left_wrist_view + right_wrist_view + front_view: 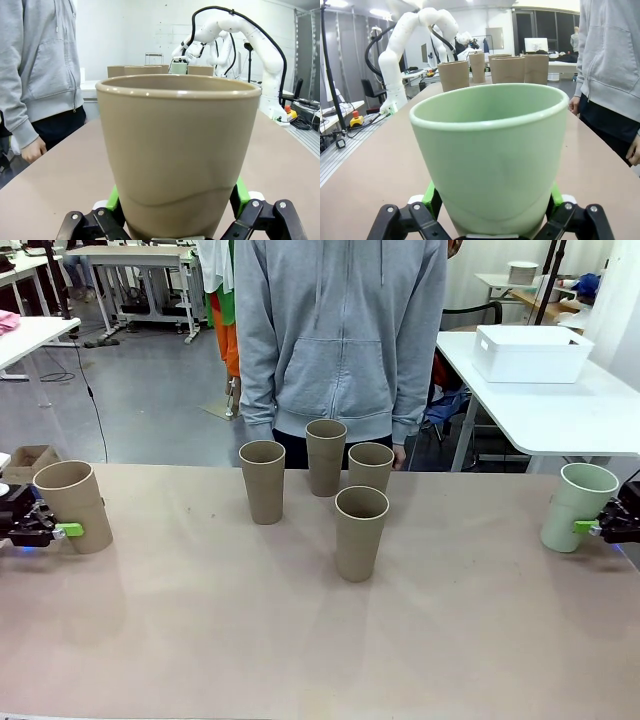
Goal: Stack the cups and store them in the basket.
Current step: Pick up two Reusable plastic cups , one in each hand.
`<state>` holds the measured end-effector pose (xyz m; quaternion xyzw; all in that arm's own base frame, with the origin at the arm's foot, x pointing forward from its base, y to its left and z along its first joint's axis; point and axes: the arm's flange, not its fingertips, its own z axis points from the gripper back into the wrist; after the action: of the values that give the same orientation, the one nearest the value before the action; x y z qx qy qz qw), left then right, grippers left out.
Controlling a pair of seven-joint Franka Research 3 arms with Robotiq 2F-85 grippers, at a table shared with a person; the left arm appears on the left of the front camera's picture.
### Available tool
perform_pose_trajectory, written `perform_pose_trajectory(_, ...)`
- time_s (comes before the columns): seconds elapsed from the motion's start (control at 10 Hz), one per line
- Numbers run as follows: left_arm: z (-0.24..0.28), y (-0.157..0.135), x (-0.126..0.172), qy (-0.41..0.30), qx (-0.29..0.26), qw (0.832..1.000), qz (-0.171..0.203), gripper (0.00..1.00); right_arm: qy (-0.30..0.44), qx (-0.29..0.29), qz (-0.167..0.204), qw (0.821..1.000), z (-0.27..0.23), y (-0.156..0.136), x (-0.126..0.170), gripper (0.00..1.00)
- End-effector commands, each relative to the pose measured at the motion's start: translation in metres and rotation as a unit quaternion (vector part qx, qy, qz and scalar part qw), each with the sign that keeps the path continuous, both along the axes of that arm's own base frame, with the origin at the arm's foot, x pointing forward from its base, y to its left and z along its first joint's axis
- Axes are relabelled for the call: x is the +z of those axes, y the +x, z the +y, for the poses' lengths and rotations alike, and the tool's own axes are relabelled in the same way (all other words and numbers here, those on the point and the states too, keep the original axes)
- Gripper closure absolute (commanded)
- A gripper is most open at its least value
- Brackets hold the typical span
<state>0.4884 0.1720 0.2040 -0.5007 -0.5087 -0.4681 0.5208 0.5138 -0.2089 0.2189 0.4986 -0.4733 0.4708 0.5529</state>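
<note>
Four cups [361, 532] clustered, basket [530, 365] far right

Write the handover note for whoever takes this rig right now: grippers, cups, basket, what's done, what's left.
Left gripper: open, fingers either side of a tan cup at the left end of the table.
Right gripper: open, fingers either side of the green cup at the right end.
Four tan cups stand apart mid-table, before the person.
Basket: on the side table, far right.
Done: nothing stacked.
Left: stack all six, store them.
</note>
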Motion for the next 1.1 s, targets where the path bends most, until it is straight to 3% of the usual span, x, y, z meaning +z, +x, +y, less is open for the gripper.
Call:
perform_pose_trajectory(0.0, -0.013, -0.009, 0.001, -0.009, 0.015, 1.0, -0.019, 0.0, -0.002, -0.014, 0.007, 1.0, 0.013, -0.001, 0.005, 0.0)
perform_pose_trajectory(0.3, -0.019, -0.011, 0.001, -0.017, 0.018, 0.999, -0.023, 0.0, 0.002, -0.011, 0.01, 1.0, 0.015, -0.002, 0.003, 0.0)
perform_pose_trajectory(0.6, -0.019, -0.012, 0.0, -0.009, 0.018, 0.999, -0.032, 0.26, 0.004, -0.013, 0.007, 1.0, 0.014, -0.002, 0.003, 0.28)
perform_pose_trajectory(0.7, -0.018, -0.013, -0.001, -0.009, 0.021, 0.999, -0.033, 0.38, 0.006, -0.011, 0.006, 1.0, 0.014, -0.002, 0.003, 0.25)
perform_pose_trajectory(0.8, -0.016, -0.013, 0.0, -0.01, 0.021, 0.999, -0.037, 0.45, 0.006, -0.008, 0.005, 1.0, 0.014, -0.002, 0.003, 0.47)
perform_pose_trajectory(0.9, -0.016, -0.013, 0.002, -0.019, 0.026, 0.999, -0.035, 0.57, 0.022, 0.004, -0.014, 1.0, 0.014, -0.003, 0.004, 0.45)
perform_pose_trajectory(1.0, -0.01, 0.002, 0.007, -0.009, 0.01, 1.0, -0.011, 0.57, 0.003, 0.003, 0.005, 1.0, 0.007, -0.002, -0.003, 0.45)
